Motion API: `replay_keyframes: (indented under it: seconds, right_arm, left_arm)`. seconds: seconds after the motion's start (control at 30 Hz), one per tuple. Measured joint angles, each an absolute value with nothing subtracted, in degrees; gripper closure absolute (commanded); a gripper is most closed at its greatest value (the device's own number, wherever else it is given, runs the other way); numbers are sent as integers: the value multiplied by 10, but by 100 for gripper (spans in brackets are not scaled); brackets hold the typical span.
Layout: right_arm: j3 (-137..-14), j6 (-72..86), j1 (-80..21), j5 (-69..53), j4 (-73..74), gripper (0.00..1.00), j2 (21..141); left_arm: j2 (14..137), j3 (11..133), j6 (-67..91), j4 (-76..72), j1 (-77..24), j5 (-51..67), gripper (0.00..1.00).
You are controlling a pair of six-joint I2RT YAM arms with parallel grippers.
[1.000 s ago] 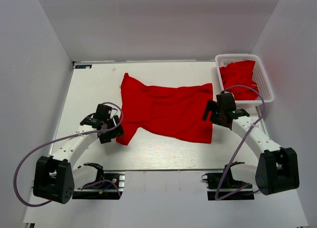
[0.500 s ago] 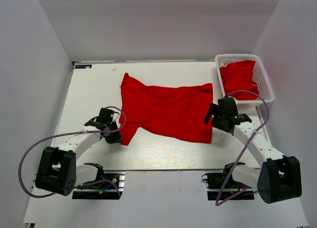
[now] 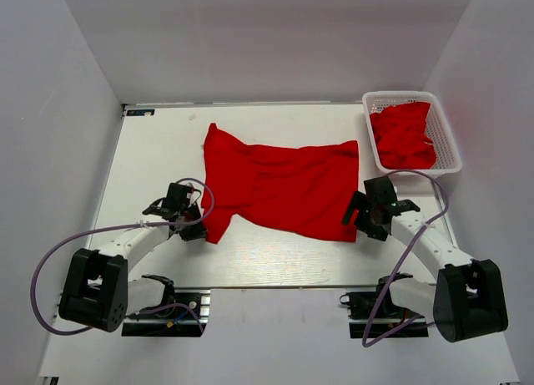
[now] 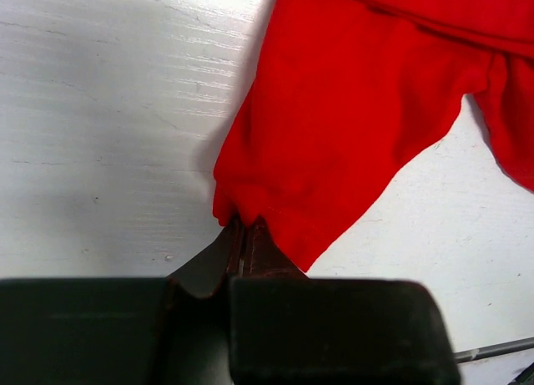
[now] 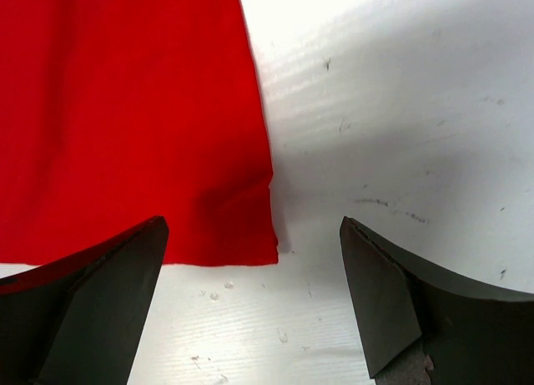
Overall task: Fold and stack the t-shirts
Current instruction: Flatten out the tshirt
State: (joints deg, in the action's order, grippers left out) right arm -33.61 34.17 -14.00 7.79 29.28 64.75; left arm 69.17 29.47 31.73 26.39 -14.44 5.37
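Robot lab cell: white bench [image 3: 167,143] boxed by plain white walls [image 3: 275,34], two arms [image 3: 125,243] bolted on.

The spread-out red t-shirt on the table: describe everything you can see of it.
The t-shirt is plain bright red cloth, no print, lying spread and slightly wrinkled on the white table. The left gripper pinches its near-left sleeve edge, jaws shut. The right gripper, jaws open, sits over its near-right hem corner.

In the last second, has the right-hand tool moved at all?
Yes. The right tool has slid toward the table's near edge, away from the white basket, and now sits open over the spread t-shirt's near corner.
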Motion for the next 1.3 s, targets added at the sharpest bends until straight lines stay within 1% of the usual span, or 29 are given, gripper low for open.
replay_keyframes:
  seconds: [0.2, 0.23, 0.3, 0.33, 0.37, 0.4, 0.43, 0.47, 0.53, 0.7, 0.83, 0.97, 1.13, 1.3]
  right_arm:
    - [-319, 346, -142, 47, 299, 10, 660]
    - [-314, 348, -143, 43, 297, 17, 662]
    - [-312, 351, -143, 36, 289, 26, 662]
    - [-312, 351, -143, 29, 283, 42, 664]
    - [-311, 349, -143, 21, 277, 49, 667]
    - [-308, 353, -143, 11, 267, 52, 672]
    - [-308, 354, -143, 5, 263, 65, 678]
    - [-307, 355, -143, 1, 255, 75, 681]
    - [-307, 357, -143, -6, 244, 100, 694]
    - [-307, 360, -143, -15, 235, 100, 701]
    - [-329, 345, -143, -10, 254, 100, 689]
    - [-430, 318, -143, 12, 269, 100, 662]
    - [-575, 285, -143, 64, 210, 100, 610]
    - [-664, 251, -143, 117, 154, 100, 567]
  left_arm:
    - [688, 291, 313, 260, -144, 54, 100]
    - [688, 291, 313, 259, -144, 54, 100]
    - [688, 291, 312, 259, -144, 53, 100]
    - [688, 291, 311, 259, -144, 54, 100]
    - [688, 291, 310, 259, -144, 54, 100]
    - [688, 291, 309, 259, -144, 54, 100]
    - [688, 291, 309, 259, -144, 54, 100]
    - [688, 292, 309, 260, -144, 53, 100]
    - [689, 295, 308, 266, -144, 51, 100]
    - [690, 321, 304, 292, -144, 49, 100]
    - [677, 372, 298, 314, -144, 37, 100]
    - [663, 495, 284, 335, -145, 6, 100]
    - [649, 670, 247, 309, -145, -53, 100]
    - [658, 837, 194, 296, -145, -94, 100]
